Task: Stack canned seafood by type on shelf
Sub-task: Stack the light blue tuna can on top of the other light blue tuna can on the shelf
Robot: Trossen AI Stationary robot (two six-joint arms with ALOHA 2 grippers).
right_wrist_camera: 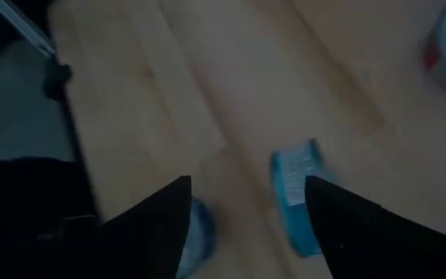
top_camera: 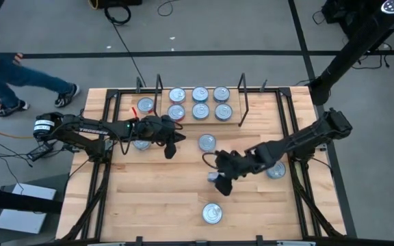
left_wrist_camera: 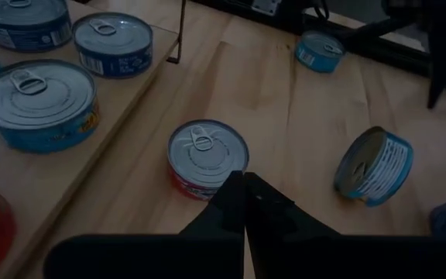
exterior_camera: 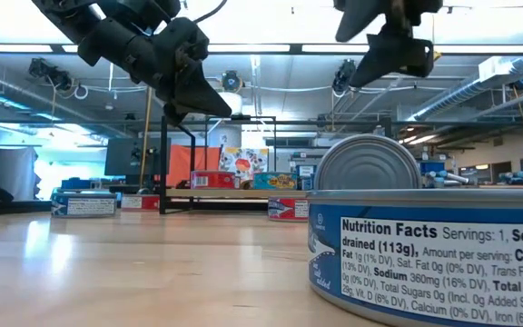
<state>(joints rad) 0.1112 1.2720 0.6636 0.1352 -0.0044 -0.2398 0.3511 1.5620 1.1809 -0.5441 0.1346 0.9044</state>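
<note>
- The bench [top_camera: 156, 198] is showing pale wood planks with a black metal frame.
- The shelf [top_camera: 197, 119], a narrow light-wood board between 2 black wire end frames, is carrying 6 flat round tins [top_camera: 200, 94] with shiny silver pull-tab lids; blue and red side labels are showing.
- A blue-labelled tin [left_wrist_camera: 374, 165] is standing on its edge on the bench under the right gripper [top_camera: 222, 183], whose jaws are hanging released above it, not touching.
- The left gripper [top_camera: 170, 147] is hovering beside the shelf, its jaws clenched on nothing, to the left of a red-labelled tin [left_wrist_camera: 207, 159] lying flat.
- Other tins are lying loose on the bench, 1 [top_camera: 212, 213] near the front edge.
</note>
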